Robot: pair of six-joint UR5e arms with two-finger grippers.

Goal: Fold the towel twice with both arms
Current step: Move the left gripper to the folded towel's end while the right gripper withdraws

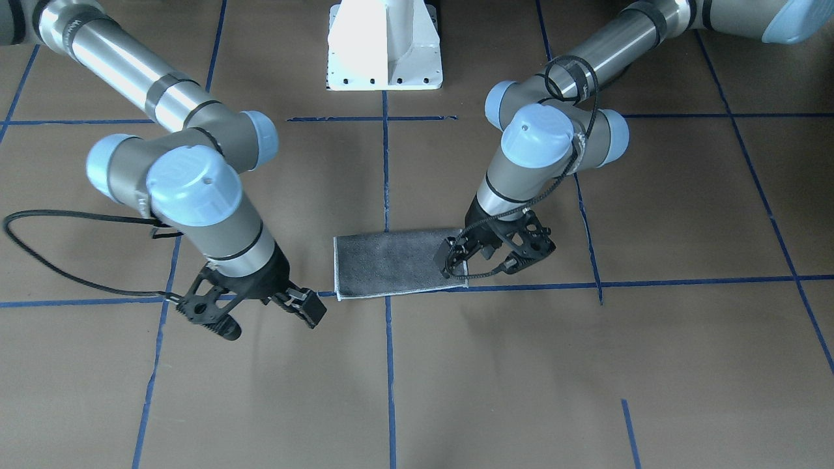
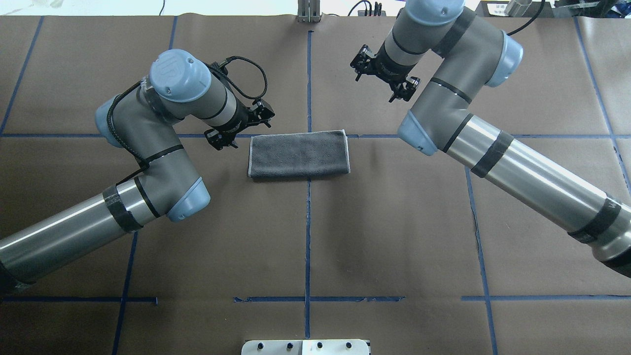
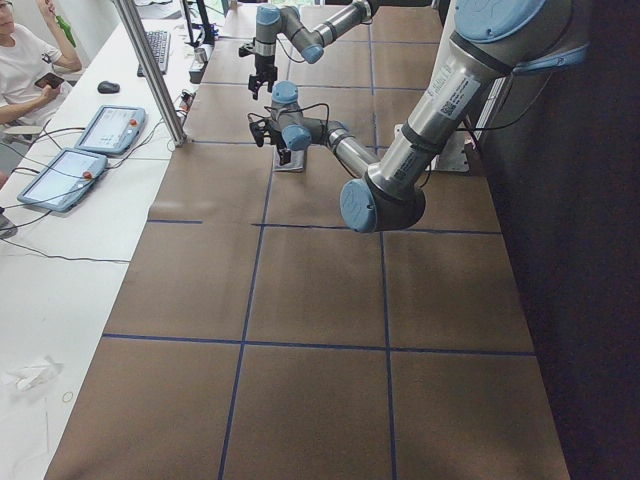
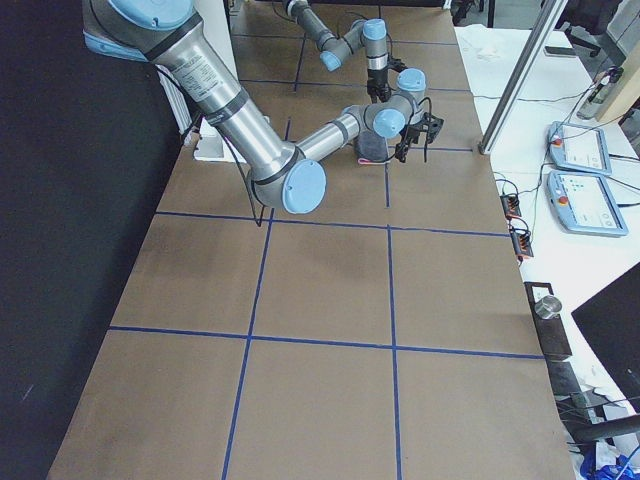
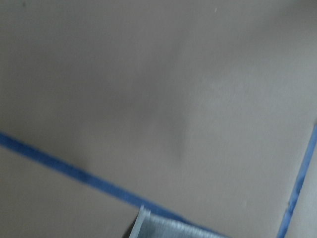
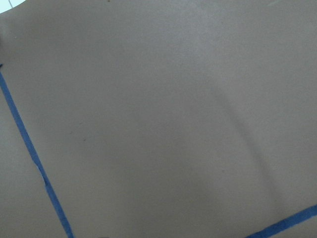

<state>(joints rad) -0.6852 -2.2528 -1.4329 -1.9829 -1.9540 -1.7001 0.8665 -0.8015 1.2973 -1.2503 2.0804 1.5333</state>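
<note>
The towel [image 2: 298, 154] lies flat on the brown table as a folded rectangle, dark grey face up, with a whitish border; it also shows in the front view [image 1: 391, 264]. My left gripper [image 2: 240, 127] is open and empty just off the towel's left end. In the front view the left gripper [image 1: 485, 259] hangs over that end. The left wrist view shows only a towel corner [image 5: 163, 229]. My right gripper [image 2: 383, 76] is open and empty, apart from the towel, beyond its right end. It also shows in the front view [image 1: 272, 324].
The white pedestal base [image 1: 384, 45] stands at the robot's side of the table. Blue tape lines [image 2: 308, 236] cross the brown paper. An operators' desk with tablets [image 3: 100, 130] and a seated person [image 3: 20, 60] runs along the far side.
</note>
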